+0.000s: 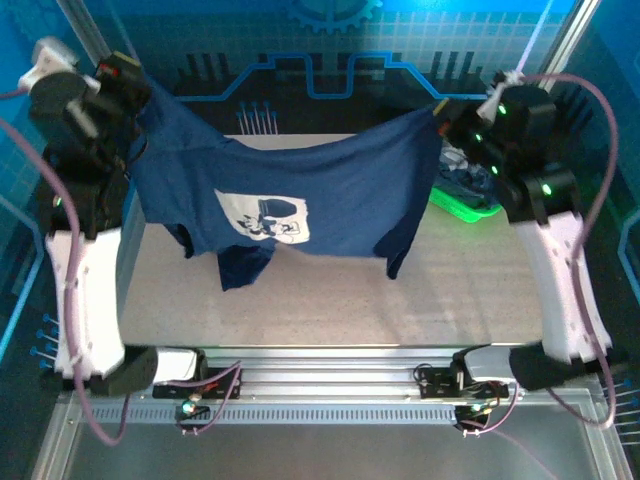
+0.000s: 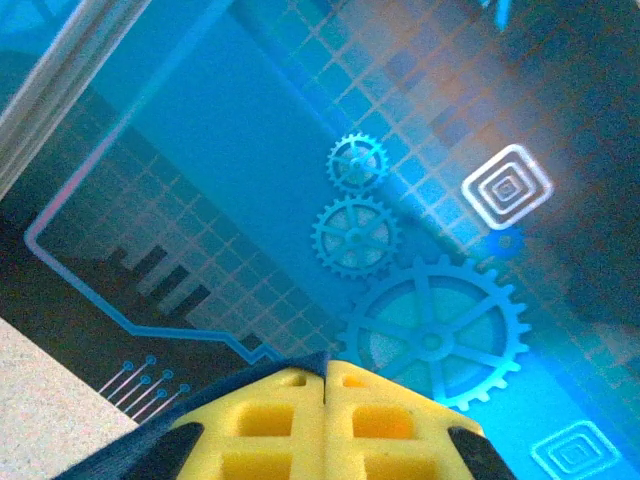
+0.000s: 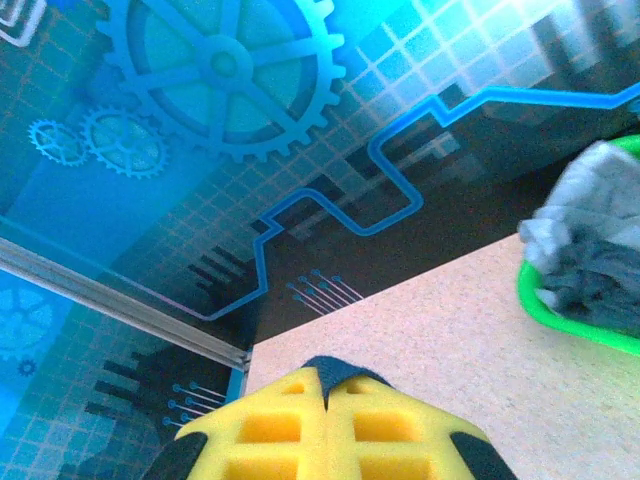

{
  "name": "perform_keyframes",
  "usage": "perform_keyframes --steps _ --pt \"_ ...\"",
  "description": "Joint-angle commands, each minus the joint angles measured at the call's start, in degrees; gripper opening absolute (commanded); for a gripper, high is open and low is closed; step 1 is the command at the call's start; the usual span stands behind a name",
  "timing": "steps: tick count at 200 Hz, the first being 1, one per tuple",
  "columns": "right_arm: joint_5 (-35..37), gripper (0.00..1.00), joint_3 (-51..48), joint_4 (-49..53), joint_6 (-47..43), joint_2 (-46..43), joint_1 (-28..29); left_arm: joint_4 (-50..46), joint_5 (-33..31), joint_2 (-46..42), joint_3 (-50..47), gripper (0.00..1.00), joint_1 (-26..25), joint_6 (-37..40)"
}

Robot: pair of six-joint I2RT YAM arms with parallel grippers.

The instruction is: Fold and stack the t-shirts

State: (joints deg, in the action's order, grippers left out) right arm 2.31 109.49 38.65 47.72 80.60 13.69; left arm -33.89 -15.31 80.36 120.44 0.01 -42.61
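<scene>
Navy cotton t-shirt hangs across the upper middle of the frame, above the worktop. It looks light and floppy. Left end effector and right end effector each pinch an upper edge. I'd grab near seams.

The t-shirt is navy blue with a white printed graphic. The plastic basket is bright green.

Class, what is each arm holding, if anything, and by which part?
One navy t-shirt, hung between them above the table: the left fingers pinch its upper left corner, the right fingers its upper right corner.
</scene>
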Motion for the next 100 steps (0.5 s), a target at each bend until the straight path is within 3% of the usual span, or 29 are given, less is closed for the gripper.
perform_keyframes --steps 1,30,47,71,100 --pt "-6.7 0.0 7.6 -3.7 1.9 11.9 -0.8 -3.8 10.7 14.8 8.8 0.0 3.7 -3.4" --pt "-11.6 0.0 29.1 -2.8 1.4 28.8 -1.0 -6.0 22.6 32.6 30.9 0.0 9.0 -8.4" --pt "-13.0 0.0 43.9 -0.6 1.3 37.7 -1.4 -3.9 26.8 38.3 41.1 0.0 11.6 -11.7" --pt "-14.0 0.0 57.6 0.1 4.2 45.2 -3.3 7.4 30.6 35.5 39.5 0.0 14.6 -14.2" --pt "-14.7 0.0 53.4 -6.2 4.8 41.9 -5.5 15.8 33.6 28.8 36.3 0.0 17.5 -14.1"
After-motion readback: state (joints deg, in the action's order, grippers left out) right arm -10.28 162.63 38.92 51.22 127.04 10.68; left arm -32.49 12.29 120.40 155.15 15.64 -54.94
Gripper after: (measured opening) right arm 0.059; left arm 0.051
